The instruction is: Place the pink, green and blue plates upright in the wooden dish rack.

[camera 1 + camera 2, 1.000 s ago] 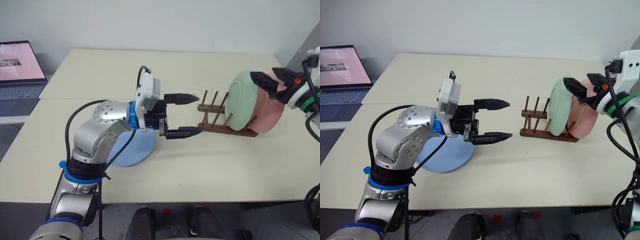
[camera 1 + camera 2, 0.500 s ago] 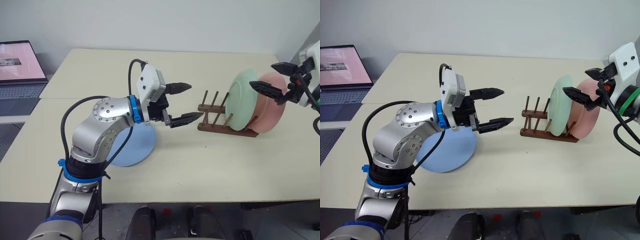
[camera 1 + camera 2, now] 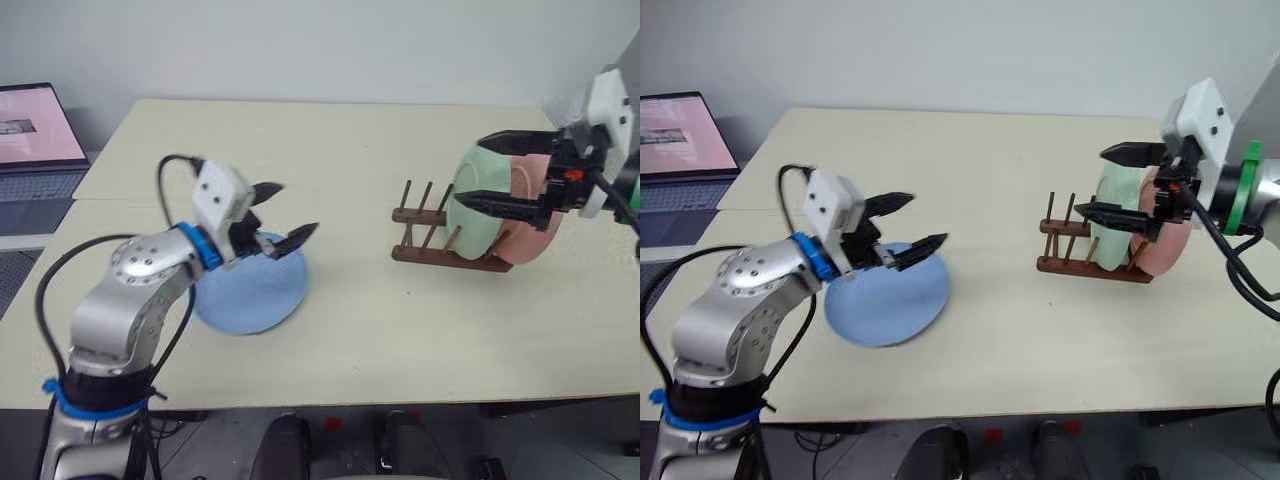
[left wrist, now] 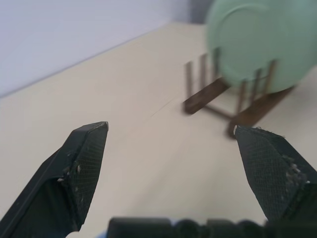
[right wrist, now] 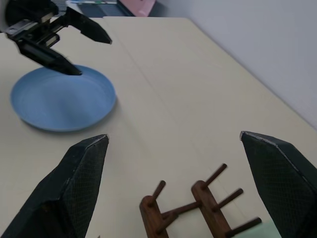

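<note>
Bent at the elbow, the left pincer (image 3: 281, 209) hangs released over the far edge of the blue plate (image 3: 250, 290), lying flat on the table (image 3: 400, 330). The right pincer (image 3: 1116, 183) reaches in level — released, fingers apart — before the green plate (image 3: 478, 210), upright in the wooden dish rack (image 3: 430, 238). The pink plate (image 3: 535, 215) stands behind, mostly hidden.

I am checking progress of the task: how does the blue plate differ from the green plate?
The blue plate lies flat on the table; the green plate stands upright in the wooden dish rack. The blue plate lies alone; the green plate stands beside the pink plate. Both are plain and round.
</note>
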Tool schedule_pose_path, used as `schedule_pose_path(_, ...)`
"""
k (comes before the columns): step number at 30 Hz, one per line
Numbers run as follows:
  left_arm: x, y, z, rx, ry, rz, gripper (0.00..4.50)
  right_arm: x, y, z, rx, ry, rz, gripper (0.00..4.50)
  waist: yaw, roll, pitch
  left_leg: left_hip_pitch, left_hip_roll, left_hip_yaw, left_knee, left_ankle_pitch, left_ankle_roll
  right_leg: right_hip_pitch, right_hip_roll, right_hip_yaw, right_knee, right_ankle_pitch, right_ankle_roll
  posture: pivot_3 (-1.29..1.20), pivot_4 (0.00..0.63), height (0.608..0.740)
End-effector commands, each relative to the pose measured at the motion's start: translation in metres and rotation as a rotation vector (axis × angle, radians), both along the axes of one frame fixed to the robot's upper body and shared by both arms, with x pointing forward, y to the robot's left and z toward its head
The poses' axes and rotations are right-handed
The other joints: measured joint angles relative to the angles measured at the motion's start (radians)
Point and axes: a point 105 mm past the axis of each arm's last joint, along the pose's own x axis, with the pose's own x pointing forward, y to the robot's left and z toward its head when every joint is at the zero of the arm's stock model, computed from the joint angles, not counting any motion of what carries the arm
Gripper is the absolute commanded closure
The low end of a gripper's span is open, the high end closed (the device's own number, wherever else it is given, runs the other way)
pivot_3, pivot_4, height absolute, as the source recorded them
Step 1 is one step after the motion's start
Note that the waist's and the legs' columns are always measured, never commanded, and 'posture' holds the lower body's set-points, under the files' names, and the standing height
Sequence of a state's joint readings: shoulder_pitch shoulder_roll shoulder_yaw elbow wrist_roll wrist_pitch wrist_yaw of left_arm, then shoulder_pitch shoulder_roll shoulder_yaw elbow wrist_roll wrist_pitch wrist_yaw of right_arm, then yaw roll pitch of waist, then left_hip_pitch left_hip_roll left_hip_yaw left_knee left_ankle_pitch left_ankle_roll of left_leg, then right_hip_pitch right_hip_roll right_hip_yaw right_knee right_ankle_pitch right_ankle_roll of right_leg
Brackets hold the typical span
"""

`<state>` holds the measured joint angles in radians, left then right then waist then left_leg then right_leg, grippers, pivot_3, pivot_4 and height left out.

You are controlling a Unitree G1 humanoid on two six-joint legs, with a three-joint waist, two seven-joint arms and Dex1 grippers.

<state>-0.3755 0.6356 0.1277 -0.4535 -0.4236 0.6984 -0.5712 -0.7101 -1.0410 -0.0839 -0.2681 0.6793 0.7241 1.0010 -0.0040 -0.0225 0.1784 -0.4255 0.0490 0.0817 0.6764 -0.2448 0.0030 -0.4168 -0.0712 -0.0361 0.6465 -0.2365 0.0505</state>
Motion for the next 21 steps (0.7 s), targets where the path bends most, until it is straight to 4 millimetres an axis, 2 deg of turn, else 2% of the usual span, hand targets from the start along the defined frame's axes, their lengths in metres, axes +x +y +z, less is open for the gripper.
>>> schedule_pose_path(1,-0.006,0.045,0.000,-0.004,-0.025,0.239,0.00,-0.015,0.016,0.002,-0.075,-0.037,0.139,0.05,0.003,0.000,0.000,0.000,0.000,0.000,0.000,0.000,0.000,0.000,0.000,0.000,0.000,0.000,0.000,0.00,0.150,0.738)
schedule_pose_path(3,-0.010,0.078,-0.019,-0.049,0.049,0.411,0.00,-0.020,0.024,-0.007,-0.118,-0.024,0.212,0.05,0.003,0.000,0.000,0.000,0.000,0.001,0.000,0.000,0.000,0.000,-0.001,0.000,-0.001,0.000,0.000,0.00,0.150,0.738)
schedule_pose_path(5,-0.012,0.091,-0.028,-0.070,0.084,0.487,0.00,-0.021,0.026,-0.011,-0.135,-0.021,0.238,0.05,0.006,-0.001,0.000,0.000,0.000,0.001,0.000,0.000,0.000,0.000,-0.001,0.000,-0.001,0.000,0.000,0.00,0.150,0.738)
schedule_pose_path(7,-0.016,0.102,-0.047,-0.133,0.170,0.565,0.00,-0.023,0.031,-0.016,-0.143,-0.016,0.275,0.05,0.010,-0.002,0.001,0.000,0.000,0.000,0.000,0.000,0.000,0.000,-0.001,-0.001,0.000,0.000,0.000,0.00,0.150,0.738)
schedule_pose_path(12,-0.031,0.098,-0.093,-0.251,0.420,0.622,0.00,-0.032,0.049,-0.024,-0.161,-0.003,0.368,0.05,0.009,-0.003,0.000,0.000,0.000,0.000,0.001,0.000,0.000,0.001,-0.002,-0.001,0.000,0.000,0.000,0.00,0.150,0.738)
schedule_pose_path(19,-0.035,0.104,-0.122,-0.361,0.558,0.758,0.00,-0.040,0.058,-0.026,-0.175,0.007,0.424,0.05,0.008,-0.003,0.000,0.001,0.000,-0.001,0.001,0.000,0.000,0.001,-0.002,-0.002,0.001,0.000,-0.001,0.00,0.150,0.738)
schedule_pose_path(21,-0.036,0.094,-0.125,-0.382,0.589,0.736,0.42,-0.041,0.059,-0.025,-0.173,0.007,0.429,0.00,0.007,-0.003,0.000,0.002,0.000,-0.001,0.001,0.000,0.000,0.002,-0.002,-0.001,0.002,0.000,-0.001,0.00,0.150,0.738)
